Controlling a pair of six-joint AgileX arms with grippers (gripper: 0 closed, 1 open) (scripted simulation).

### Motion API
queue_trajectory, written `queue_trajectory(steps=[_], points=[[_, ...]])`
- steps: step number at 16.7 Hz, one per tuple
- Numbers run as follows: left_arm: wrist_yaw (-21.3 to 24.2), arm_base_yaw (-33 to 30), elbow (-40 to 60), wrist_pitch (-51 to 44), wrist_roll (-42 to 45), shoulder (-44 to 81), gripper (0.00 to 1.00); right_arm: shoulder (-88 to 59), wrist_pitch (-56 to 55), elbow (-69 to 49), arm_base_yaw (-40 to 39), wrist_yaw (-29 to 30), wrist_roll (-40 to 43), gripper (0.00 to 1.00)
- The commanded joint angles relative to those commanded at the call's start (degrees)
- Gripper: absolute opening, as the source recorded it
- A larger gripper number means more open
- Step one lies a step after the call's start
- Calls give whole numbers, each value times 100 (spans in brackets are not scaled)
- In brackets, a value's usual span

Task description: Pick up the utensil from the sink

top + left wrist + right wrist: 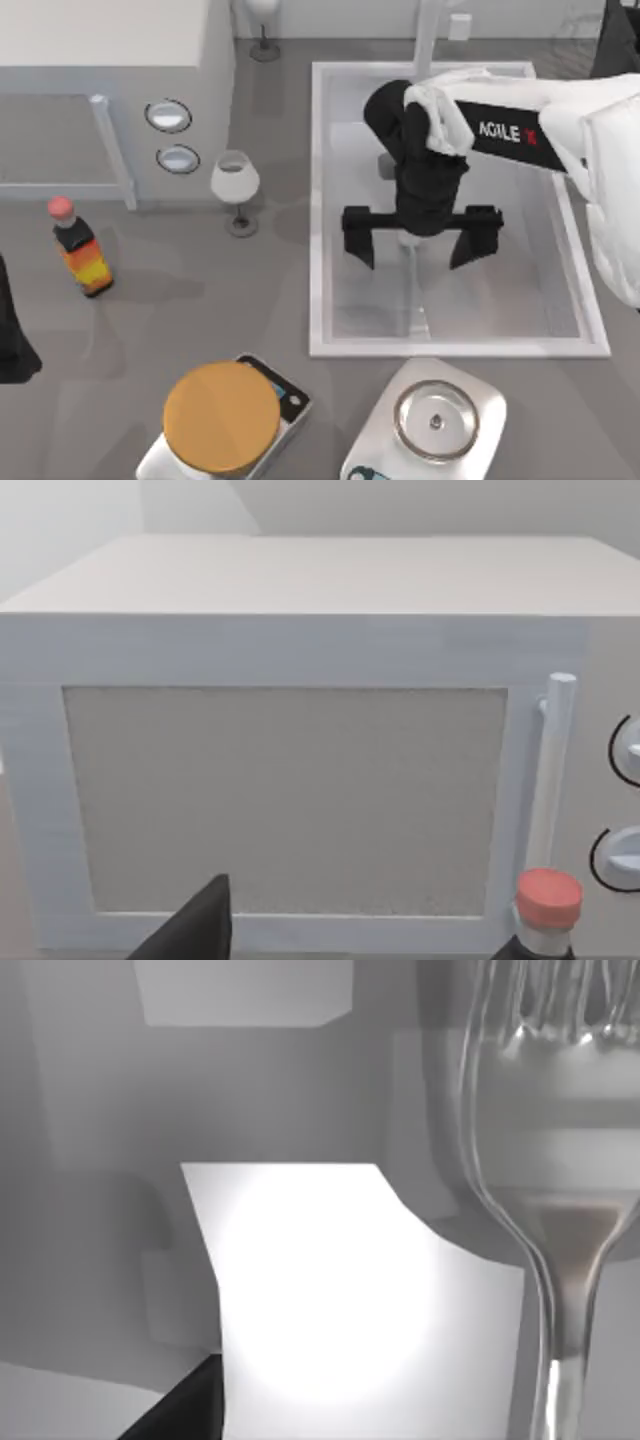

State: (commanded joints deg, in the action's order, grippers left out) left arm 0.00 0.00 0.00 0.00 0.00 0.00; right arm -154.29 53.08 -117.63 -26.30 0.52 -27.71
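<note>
Fork [560, 1210] loomed close under the right gripper [421, 243], lying on the sink [322, 200] floor between wide-spread jaws. Judged light, stiff, slippery; grip the thin handle crosswise. Left arm parked by the microwave [290, 780].

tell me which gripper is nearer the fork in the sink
Right. The right gripper hangs open over the sink, straddling the fork. The left arm is parked at the table's far left edge.

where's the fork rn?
The fork lies in the sink, at the table's right in the top view, under the open right gripper.
</note>
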Motion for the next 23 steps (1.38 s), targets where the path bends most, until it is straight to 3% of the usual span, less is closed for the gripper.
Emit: queue_trajectory(steps=[5, 18, 23], points=[[0, 0, 0, 0, 0, 0, 100, -42, -73, 57, -2, 1, -2, 100], [0, 0, 0, 0, 0, 0, 100, -42, -73, 57, -2, 1, -2, 2], [0, 0, 0, 0, 0, 0, 100, -42, -73, 57, -2, 1, -2, 0]])
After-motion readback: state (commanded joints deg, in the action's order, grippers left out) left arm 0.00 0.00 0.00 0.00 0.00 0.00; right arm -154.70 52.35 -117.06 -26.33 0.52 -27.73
